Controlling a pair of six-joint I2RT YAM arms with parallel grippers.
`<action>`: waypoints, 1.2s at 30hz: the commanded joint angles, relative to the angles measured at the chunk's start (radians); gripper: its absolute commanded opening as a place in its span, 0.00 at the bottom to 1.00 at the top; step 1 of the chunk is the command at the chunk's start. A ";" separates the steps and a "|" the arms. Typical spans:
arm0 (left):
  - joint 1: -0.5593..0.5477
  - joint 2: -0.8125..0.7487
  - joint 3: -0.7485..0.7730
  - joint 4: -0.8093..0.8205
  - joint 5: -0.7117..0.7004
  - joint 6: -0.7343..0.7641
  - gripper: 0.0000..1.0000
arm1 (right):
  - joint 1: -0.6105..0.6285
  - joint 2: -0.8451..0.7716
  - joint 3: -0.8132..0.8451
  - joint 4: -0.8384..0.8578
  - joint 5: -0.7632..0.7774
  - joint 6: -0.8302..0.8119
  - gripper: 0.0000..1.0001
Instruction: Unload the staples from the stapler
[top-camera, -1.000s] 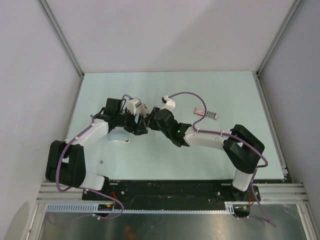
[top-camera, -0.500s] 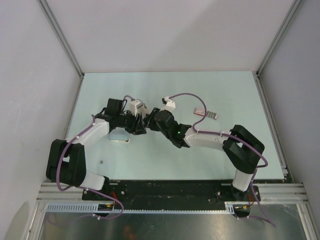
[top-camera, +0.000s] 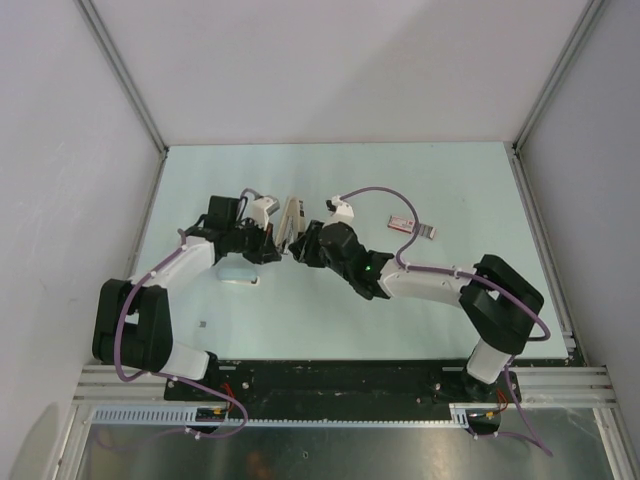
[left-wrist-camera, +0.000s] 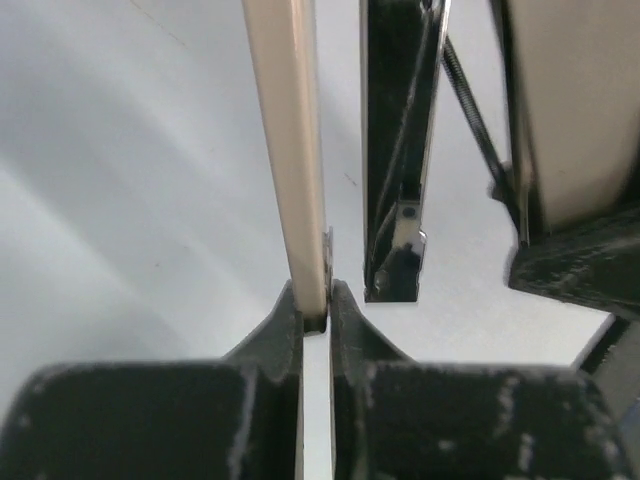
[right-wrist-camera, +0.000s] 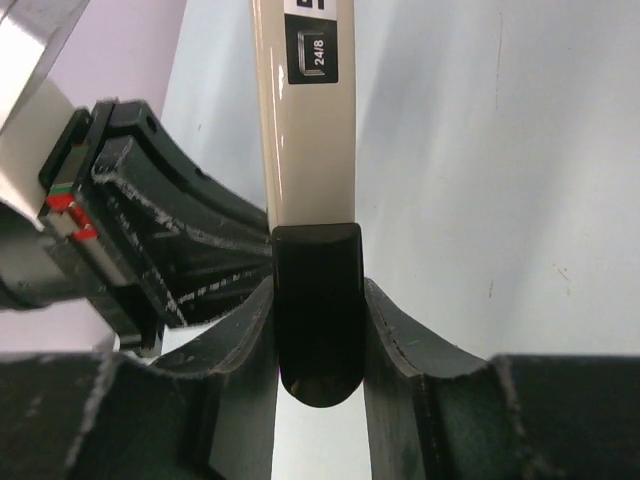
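Likely light, stiff, slick stapler (top-camera: 291, 218). Pinched by thin beige plate within left end effector (left-wrist-camera: 316, 305), by black cap within right end effector (right-wrist-camera: 317, 300); hold firmly there.

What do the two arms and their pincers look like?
The left arm and right arm have white links, black joints and a purple cable. The right one shows a green light. The left pincer and right pincer are black and scuffed.
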 joint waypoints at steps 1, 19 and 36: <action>-0.032 -0.034 0.032 0.041 -0.104 0.176 0.00 | -0.003 -0.086 -0.019 0.063 -0.101 -0.162 0.00; -0.202 0.040 -0.022 0.397 -0.745 0.476 0.00 | -0.106 -0.236 -0.160 -0.133 -0.405 -0.623 0.00; -0.357 0.032 -0.269 0.794 -0.955 0.815 0.00 | -0.157 -0.264 -0.191 -0.228 -0.394 -0.718 0.00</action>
